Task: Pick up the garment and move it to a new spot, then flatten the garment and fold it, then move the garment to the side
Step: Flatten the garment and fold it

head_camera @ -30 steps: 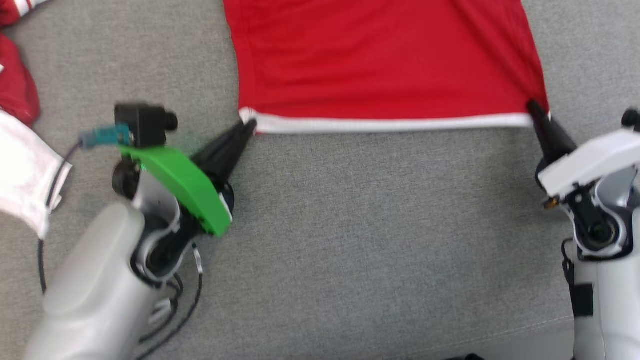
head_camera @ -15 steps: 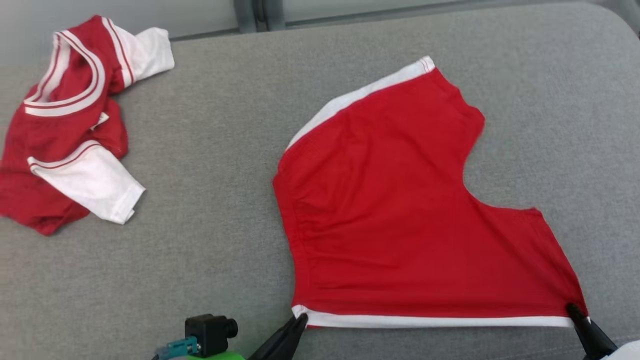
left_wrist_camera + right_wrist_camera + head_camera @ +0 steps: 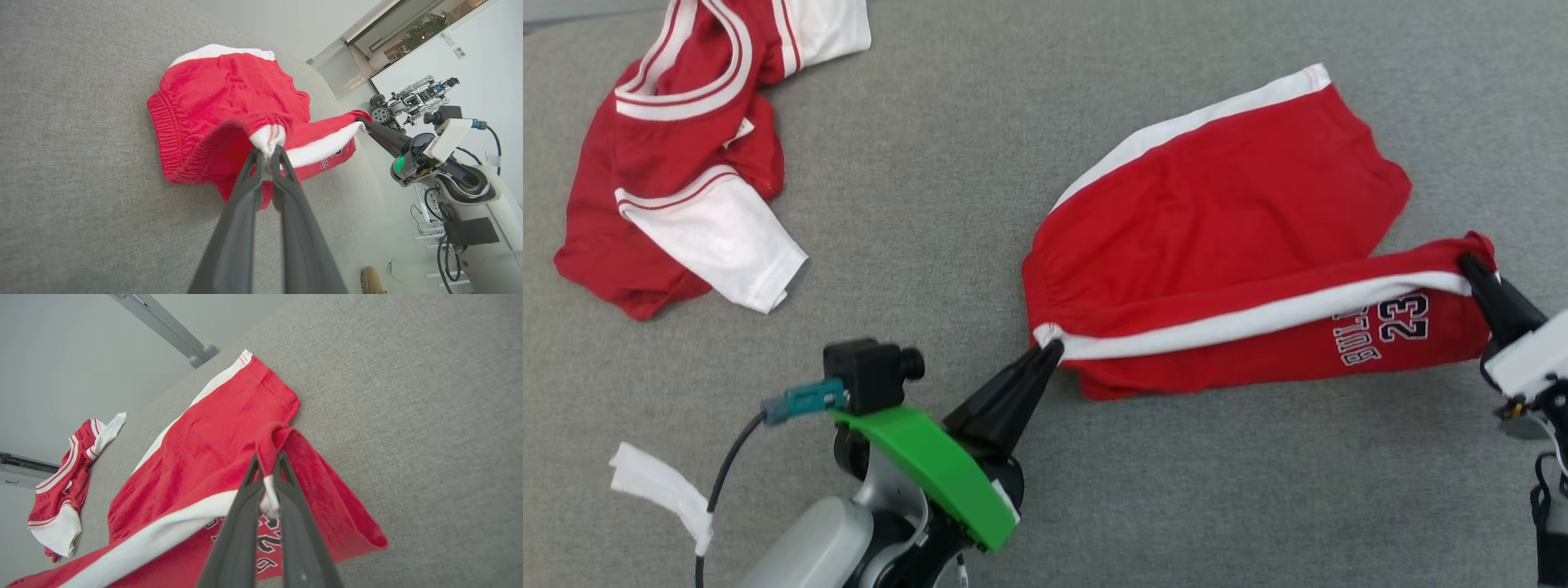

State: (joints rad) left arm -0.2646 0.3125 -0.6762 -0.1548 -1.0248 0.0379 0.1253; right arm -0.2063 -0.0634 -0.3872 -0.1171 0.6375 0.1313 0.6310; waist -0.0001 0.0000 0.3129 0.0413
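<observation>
Two grippers, both with jaws pinched tight on cloth. Left gripper [image 3: 1052, 349], lower centre of head view, clamps one white-trimmed corner of the red shorts [image 3: 1225, 204]. Right gripper [image 3: 1468, 263], right edge, clamps the other end of the same edge. One white band [image 3: 1258, 314] stretches between them, with one "23" print [image 3: 1405, 318] turned sideways just below it. The held edge is raised and doubled over the rest of the shorts, which lie on the grey surface [image 3: 947, 163], centre-right of frame. One more white stripe [image 3: 1192, 126] runs along their upper edge. Two garments total: one red-and-white jersey [image 3: 678, 188] lies bunched at upper left, well apart from the shorts. One white scrap [image 3: 658, 490] at lower left. One shoe [image 3: 372, 279] at the bottom edge of left wrist view.
</observation>
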